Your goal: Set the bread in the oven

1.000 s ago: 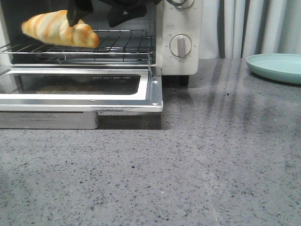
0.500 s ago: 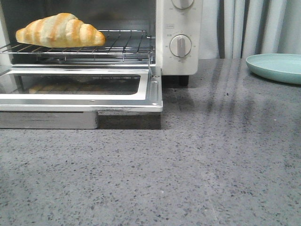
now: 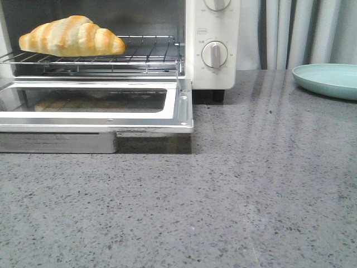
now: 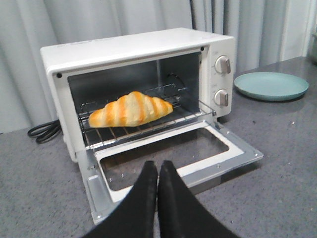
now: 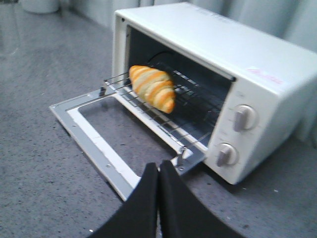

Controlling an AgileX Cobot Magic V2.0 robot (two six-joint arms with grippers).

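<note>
- The oven (image 4: 133, 49) stands with its door (image 4: 173, 161) dropped flat — open.
- The bread (image 4: 130, 109) lies on the wire rack (image 4: 148, 126) inside the oven.
- The left gripper (image 4: 157, 171) hangs before the oven door, fingers pressed together.
- A teal plate (image 4: 270, 85) sits beside the oven's dials.

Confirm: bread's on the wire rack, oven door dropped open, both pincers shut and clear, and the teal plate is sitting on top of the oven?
One thing is off: the teal plate lies on the counter beside the oven, on its dial side, not on top; the left wrist view shows this. The rest holds: bread on the wire rack, door dropped open, left pincer and right pincer shut and clear.
</note>
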